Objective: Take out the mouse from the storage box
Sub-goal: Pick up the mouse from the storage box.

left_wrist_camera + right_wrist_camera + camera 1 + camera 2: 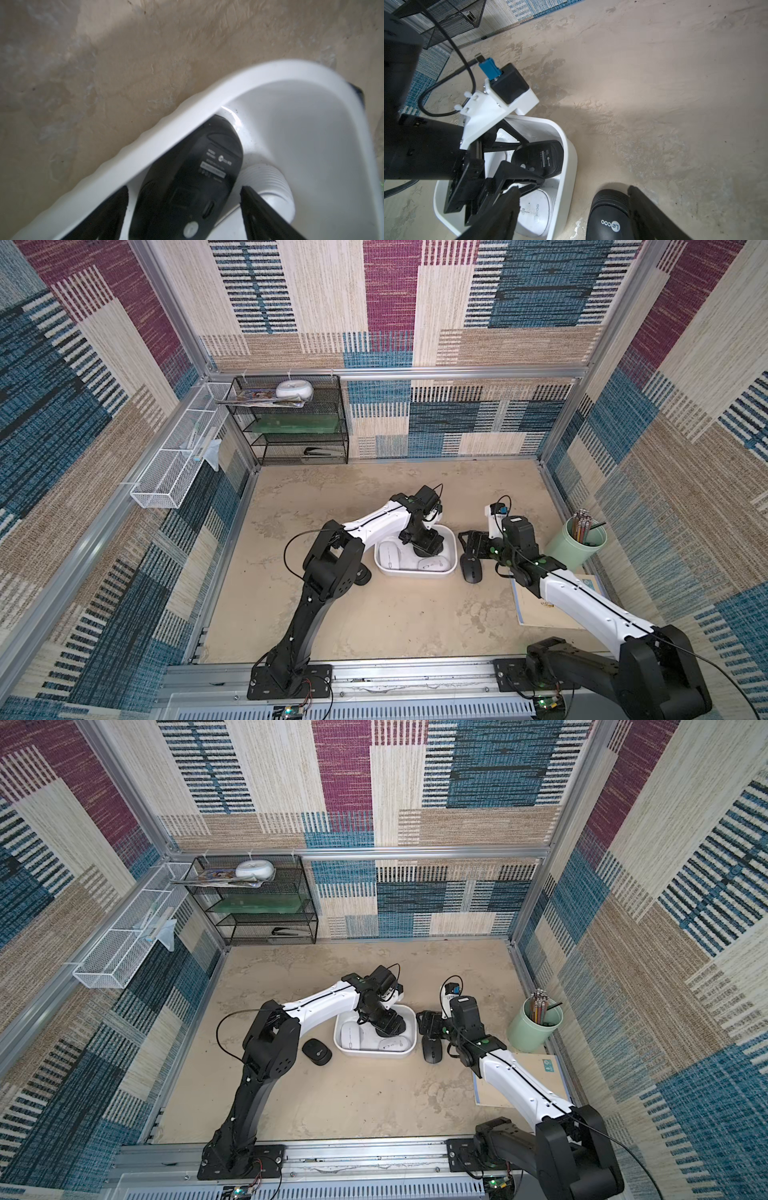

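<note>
Patchwork woven panels in blue, maroon and cream walled in a mottled beige table (pixel 374 614). Near its middle sat the storage box (pixel 415 575). Inside it, belly up and close by one wall, lay a black mouse (pixel 187 166).

Both top views partly hid that mouse beneath the left claw (pixel 428 546), which reached down into the box; the wrist views gave it away more plainly. The left wrist view showed its grey label and the claw spread to either side of it. A sliver of white showed between the mouse and one finger (pixel 116 207); whether the other finger touched it could not be told. Two white mice (pixel 389 556) lay in the box beside it, plain in both top views.

Just outside the box, on the robot's right, the right claw (pixel 471 545) was spread, with the end of a Lecoo mouse (pixel 609 216) between its fingers. That mouse was black and lay top side up on the table. Its brand could be read only in the right wrist view, where it sat just beside one finger and well clear of the other.

On the box's opposite side a further mouse (pixel 316 1051) lay whole in a top view, while in a top view the left arm (pixel 332 556) covered most of it. Farther out stood a pale green pencil cup (pixel 575 547) and a black mesh rack (pixel 299 427).
</note>
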